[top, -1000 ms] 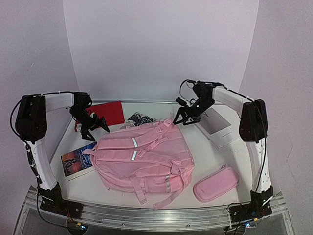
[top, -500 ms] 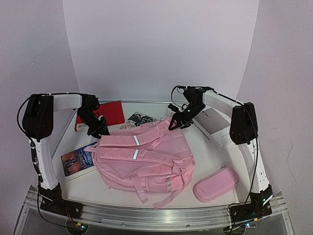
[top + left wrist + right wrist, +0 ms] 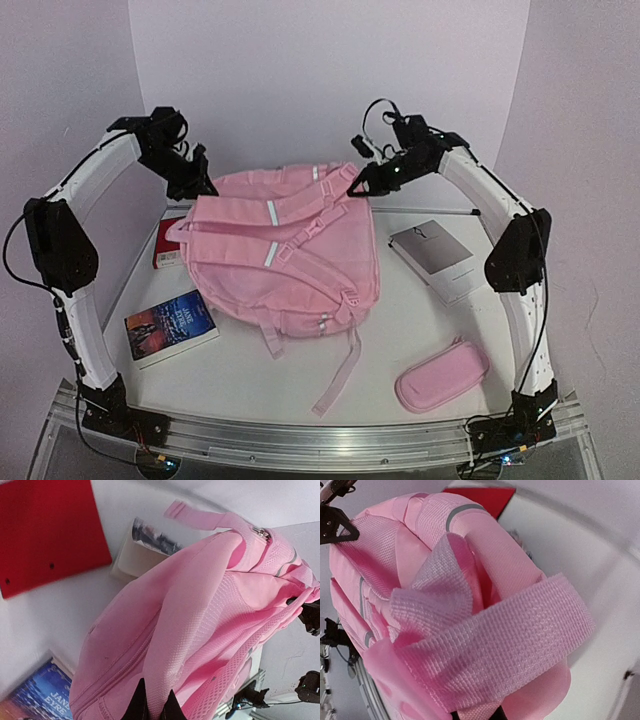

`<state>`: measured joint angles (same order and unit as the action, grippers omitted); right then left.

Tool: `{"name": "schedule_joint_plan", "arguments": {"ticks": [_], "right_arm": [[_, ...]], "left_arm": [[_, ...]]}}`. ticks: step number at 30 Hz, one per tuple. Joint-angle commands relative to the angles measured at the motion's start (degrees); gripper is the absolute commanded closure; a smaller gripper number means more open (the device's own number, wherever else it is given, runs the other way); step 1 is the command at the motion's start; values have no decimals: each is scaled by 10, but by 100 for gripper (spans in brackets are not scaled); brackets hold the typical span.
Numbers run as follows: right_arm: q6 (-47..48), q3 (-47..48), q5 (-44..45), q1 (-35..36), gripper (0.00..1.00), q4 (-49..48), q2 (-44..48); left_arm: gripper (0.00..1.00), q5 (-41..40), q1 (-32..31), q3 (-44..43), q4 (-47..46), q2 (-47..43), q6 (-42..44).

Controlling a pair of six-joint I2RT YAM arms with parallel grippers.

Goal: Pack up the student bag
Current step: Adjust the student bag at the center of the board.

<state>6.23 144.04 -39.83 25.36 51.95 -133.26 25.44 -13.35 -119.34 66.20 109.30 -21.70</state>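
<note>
Student bag (image 3: 280,250) is hanging up between the two arms over the middle of the table (image 3: 400,320), strap side facing the overhead camera, grey stripes showing; whether its lower end touches the table I honestly can't tell; one loose strap (image 3: 338,375) trails down toward the near edge.

Left gripper (image 3: 203,188) is clamped tight on a fold of pink fabric at the bag's top left corner; you can see the black fingertips (image 3: 137,705) pinching it in the wrist view. Right gripper (image 3: 354,188) is clenched on the top right corner, webbing bunched right in front of its camera.

Other stuff lying around: red folder (image 3: 168,242) at the back left, partly under the bag; a blue book (image 3: 170,325) near left; a white notebook (image 3: 438,258) on the right; the little pink pencil case (image 3: 442,375) near right, well apart from the bag.
</note>
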Motion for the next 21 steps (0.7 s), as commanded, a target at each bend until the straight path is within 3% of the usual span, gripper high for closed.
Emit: {"name": "schedule_joint_plan", "arguments": {"ticks": [1,4,7,10,16,20,21], "right_arm": [[35,-19,83,5,100,-216,98],[58,-58,143,5,100,-348,102],[86,-81,147,5,100,-437,95],[141,-216,119,7,100,-552,140],[342,-598,114,34,100,-819,277],[396,-727,80,39,100,-859,344],[410,-762,66,39,100,-861,370]], "left_arm": [[99,-93,-2,-91,-81,-50,32],[94,-129,-2,-38,-213,-83,81],[86,-143,-3,58,-327,-128,134],[75,-153,-4,168,-395,-177,162],[38,-152,-7,369,-410,-294,127],[1,-128,-7,417,-377,-364,88],[0,-128,-7,416,-357,-374,79]]}}
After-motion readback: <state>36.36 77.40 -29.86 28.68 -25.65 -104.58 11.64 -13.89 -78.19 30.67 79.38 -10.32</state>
